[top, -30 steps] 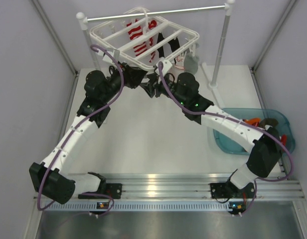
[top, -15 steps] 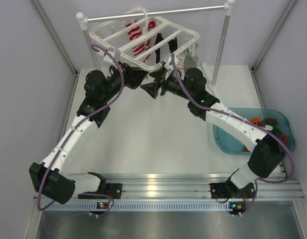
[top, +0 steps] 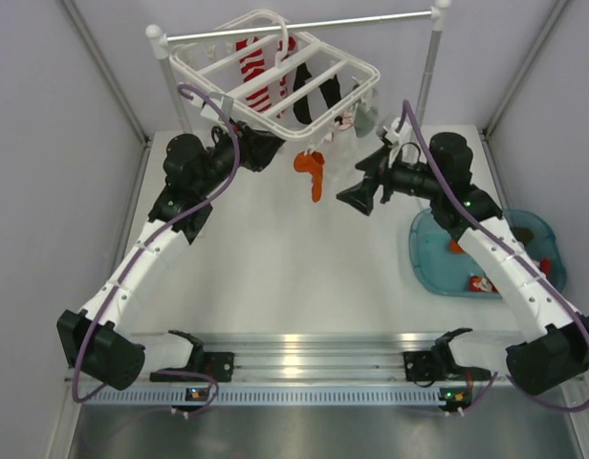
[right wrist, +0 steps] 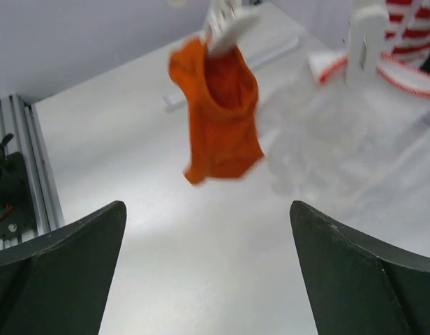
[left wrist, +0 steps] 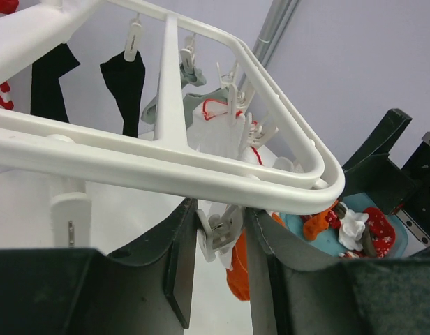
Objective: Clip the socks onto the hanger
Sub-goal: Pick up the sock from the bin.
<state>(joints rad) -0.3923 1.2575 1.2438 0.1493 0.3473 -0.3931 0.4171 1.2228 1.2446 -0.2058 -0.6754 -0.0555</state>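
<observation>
Clip [left wrist: 218, 236] holding the orange sock [top: 312, 172] sits pinched between left fingers [left wrist: 278, 276]; right fingers [right wrist: 61, 258] gape wide open.

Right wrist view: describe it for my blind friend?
An orange sock hangs from a white clip above the table. The right gripper's two dark fingers frame the bottom corners, wide apart and empty. A red-and-white striped sock shows top right.

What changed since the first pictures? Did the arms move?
The right tool pulled away from the hanger toward the right, open and empty. That left the orange sock dangling from a clip. The left tool stayed around that clip, and the hanger stayed on its rail.
</observation>
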